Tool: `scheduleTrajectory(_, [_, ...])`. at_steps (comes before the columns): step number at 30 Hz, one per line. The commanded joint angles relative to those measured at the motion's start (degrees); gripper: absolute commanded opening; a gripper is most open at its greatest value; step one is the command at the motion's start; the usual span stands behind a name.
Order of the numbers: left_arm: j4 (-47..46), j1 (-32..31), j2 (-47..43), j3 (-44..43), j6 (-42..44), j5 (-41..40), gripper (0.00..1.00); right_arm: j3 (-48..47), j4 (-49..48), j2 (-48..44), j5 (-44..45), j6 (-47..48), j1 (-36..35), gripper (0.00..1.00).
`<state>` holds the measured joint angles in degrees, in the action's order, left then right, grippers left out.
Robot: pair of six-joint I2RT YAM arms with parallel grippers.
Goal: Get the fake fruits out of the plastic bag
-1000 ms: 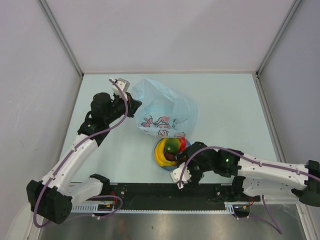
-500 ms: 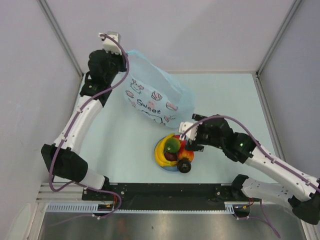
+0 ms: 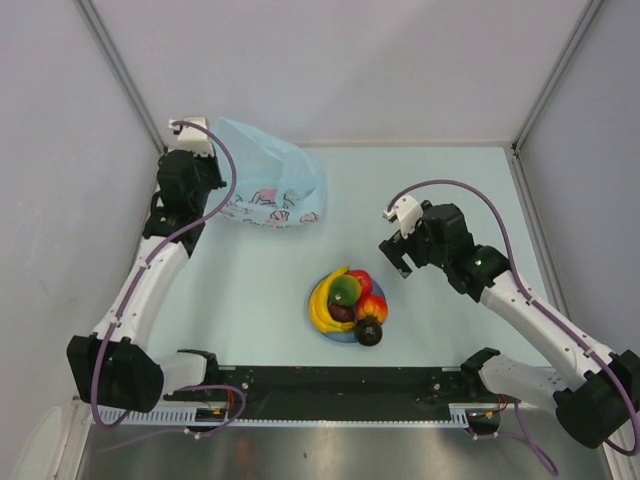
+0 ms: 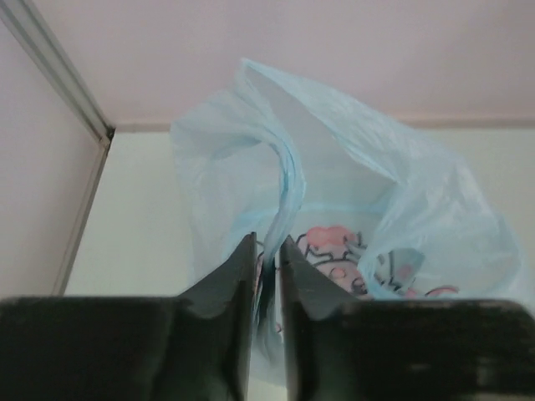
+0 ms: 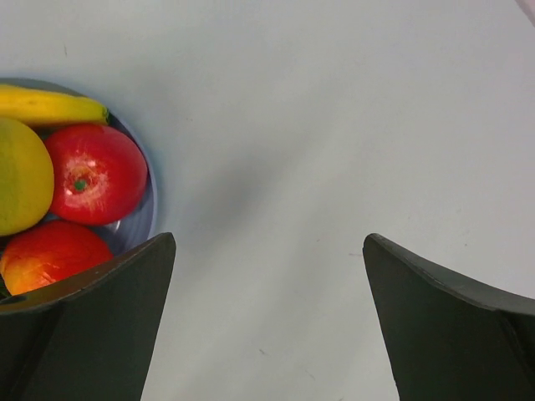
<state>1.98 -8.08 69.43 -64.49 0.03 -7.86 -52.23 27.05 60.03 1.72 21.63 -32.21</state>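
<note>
The fake fruits (image 3: 347, 298) sit heaped on the blue plate (image 5: 144, 221), lower centre of the top view, with a dark one (image 3: 369, 335) at the rim's lower right. One nudge and we'd see it roll across the tabletop (image 3: 450, 190). The plastic bag (image 3: 272, 188) is bunched upper left, the left tool (image 4: 267, 255) opening at its film; we can't tell if anything remains inside. The right tool (image 5: 267, 251) hovers spread, right of the plate, nothing in between — a low sweep would scatter the pile.

top: high up behind the arms, looks down on whole table (image 3: 250, 290) | left wrist: very near plastic bag (image 4: 359, 200), faces it | right wrist: close above plate (image 5: 140, 225) edge | top sees both
</note>
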Motion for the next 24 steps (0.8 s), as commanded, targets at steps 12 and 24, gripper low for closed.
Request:
scheduleTrajectory(12, [5.84,0.69,-7.89,-8.11,-1.09,10.29,1.0,-1.65,-1.23,0.09,17.79,-12.39,1.8,1.0])
scheduleTrajectory(24, [18.05,0.69,-22.58,3.47,5.15,13.39,1.0,-3.49,9.24,-4.92,11.92,-17.84,8.73,1.0])
